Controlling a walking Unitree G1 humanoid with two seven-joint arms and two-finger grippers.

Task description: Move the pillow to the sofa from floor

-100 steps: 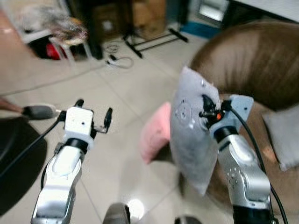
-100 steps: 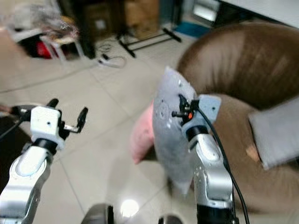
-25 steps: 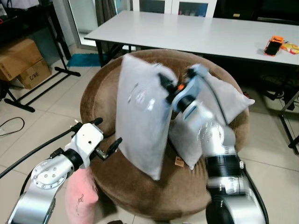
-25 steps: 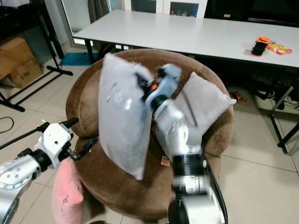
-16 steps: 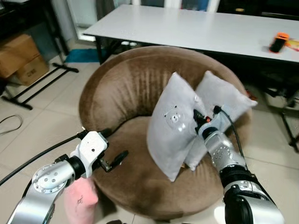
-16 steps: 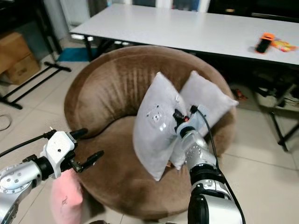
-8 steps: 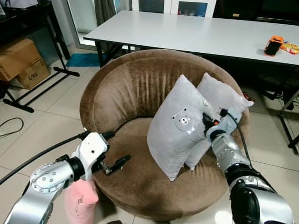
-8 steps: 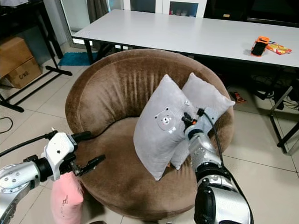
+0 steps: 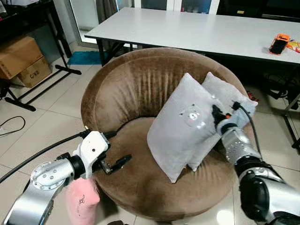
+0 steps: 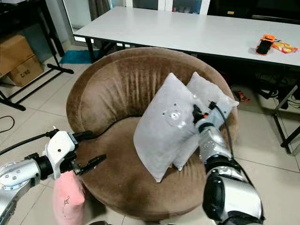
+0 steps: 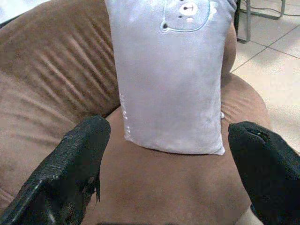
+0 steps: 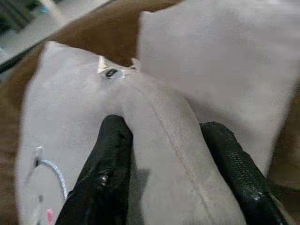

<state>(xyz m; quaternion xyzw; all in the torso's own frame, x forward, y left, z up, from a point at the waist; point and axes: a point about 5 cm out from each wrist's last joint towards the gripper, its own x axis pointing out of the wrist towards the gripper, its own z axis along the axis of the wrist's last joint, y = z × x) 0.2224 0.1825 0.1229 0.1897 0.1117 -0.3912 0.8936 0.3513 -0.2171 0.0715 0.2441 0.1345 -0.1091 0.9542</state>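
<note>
A grey pillow [image 9: 183,126] with a bear print stands on edge on the seat of the round brown sofa [image 9: 136,89], leaning against a second grey pillow [image 9: 227,93] behind it. My right gripper [image 9: 216,112] is shut on the bear pillow's upper right edge. In the right wrist view the two black fingers [image 12: 112,154] straddle a bulging fold of the pillow [image 12: 70,117]. My left gripper [image 9: 118,149] hovers open at the sofa's front left. Its wrist view looks at the pillow [image 11: 171,79] from a short distance.
A pink pillow [image 9: 82,199] lies on the tiled floor under my left arm, against the sofa's front. A long white table [image 9: 187,28] stands behind the sofa with an orange object [image 9: 280,43] on it. A cardboard box [image 9: 18,56] and a black stand are at the far left.
The right arm swung the grey pillow over the sofa and set it down on the seat. In the last half second it leaned a little further back against the second pillow. The left gripper rose a little.
</note>
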